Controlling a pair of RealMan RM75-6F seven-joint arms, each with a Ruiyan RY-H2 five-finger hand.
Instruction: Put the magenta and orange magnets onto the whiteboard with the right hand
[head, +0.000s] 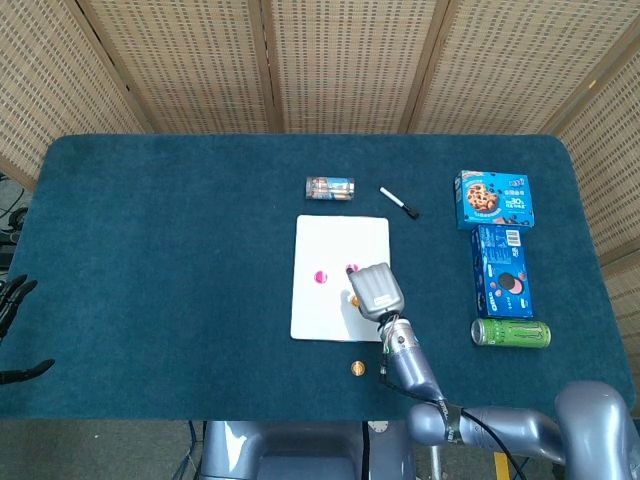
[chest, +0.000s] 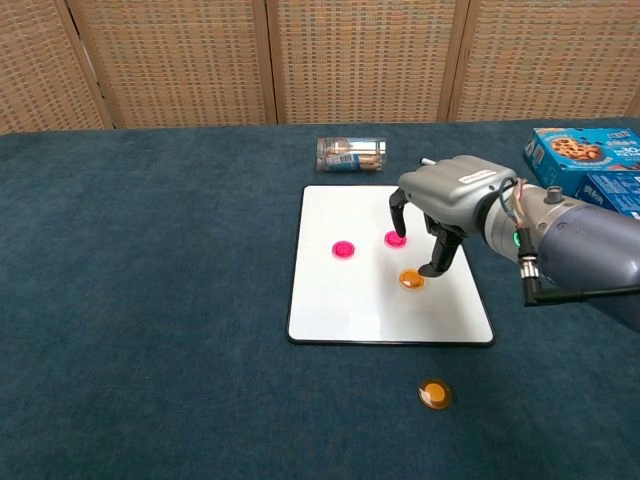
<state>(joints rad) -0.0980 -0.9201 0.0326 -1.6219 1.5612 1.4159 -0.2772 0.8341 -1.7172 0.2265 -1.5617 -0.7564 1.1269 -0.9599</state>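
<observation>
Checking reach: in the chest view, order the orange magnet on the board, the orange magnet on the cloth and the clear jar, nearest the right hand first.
1. Orange magnet on the board, right beside the right hand.
2. Jar, behind the whiteboard.
3. Orange magnet on the cloth, in front of the whiteboard.

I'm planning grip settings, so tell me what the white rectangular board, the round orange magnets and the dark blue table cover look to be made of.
White rectangular board: smooth, likely coated metal or melamine, given its even white face and thin dark edging. Round orange magnets: probably glossy plastic caps, each showing a shiny rim. Dark blue table cover: matte fabric, maybe felt or short-pile carpet, with a fuzzy grain.
</observation>
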